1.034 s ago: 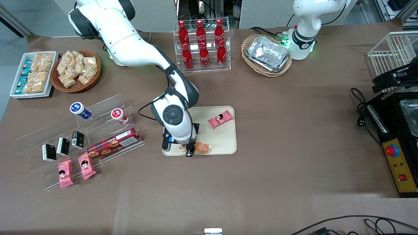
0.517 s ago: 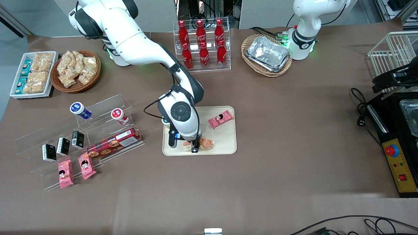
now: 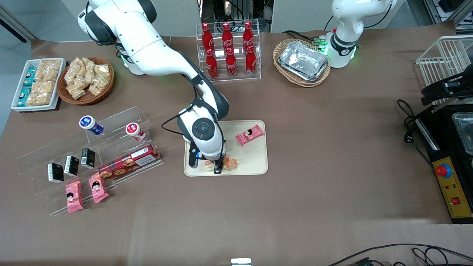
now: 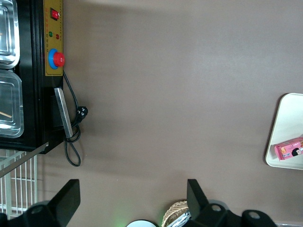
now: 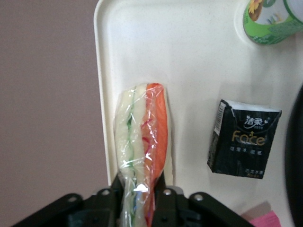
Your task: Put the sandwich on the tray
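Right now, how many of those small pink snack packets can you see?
3. One pink packet lies on the tray, farther from the camera than the sandwich held in the gripper. Two others sit on the clear stand's lowest step. More may be hidden.

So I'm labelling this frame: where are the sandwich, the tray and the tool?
sandwich (image 5: 142,127): right wrist view, on its wrapped filling edge.
tray (image 3: 255,162): front view, on bare floor.
tool (image 5: 137,191): right wrist view, between the fingertips, shut on the sandwich over the tray.
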`<move>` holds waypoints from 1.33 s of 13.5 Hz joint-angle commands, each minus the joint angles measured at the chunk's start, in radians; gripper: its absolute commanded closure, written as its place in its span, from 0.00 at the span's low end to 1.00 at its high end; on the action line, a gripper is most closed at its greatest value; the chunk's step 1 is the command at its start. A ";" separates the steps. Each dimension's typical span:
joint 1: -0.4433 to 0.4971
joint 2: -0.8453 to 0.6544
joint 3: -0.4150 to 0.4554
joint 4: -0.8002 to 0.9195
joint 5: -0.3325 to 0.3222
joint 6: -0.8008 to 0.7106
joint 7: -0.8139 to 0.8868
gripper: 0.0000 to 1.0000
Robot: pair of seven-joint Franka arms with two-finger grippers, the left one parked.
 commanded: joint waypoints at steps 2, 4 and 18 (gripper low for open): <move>-0.015 0.004 -0.011 0.020 0.001 0.001 0.001 0.00; -0.015 -0.028 -0.020 0.020 -0.008 -0.031 -0.008 0.00; -0.187 -0.344 -0.012 0.010 -0.012 -0.368 -0.491 0.00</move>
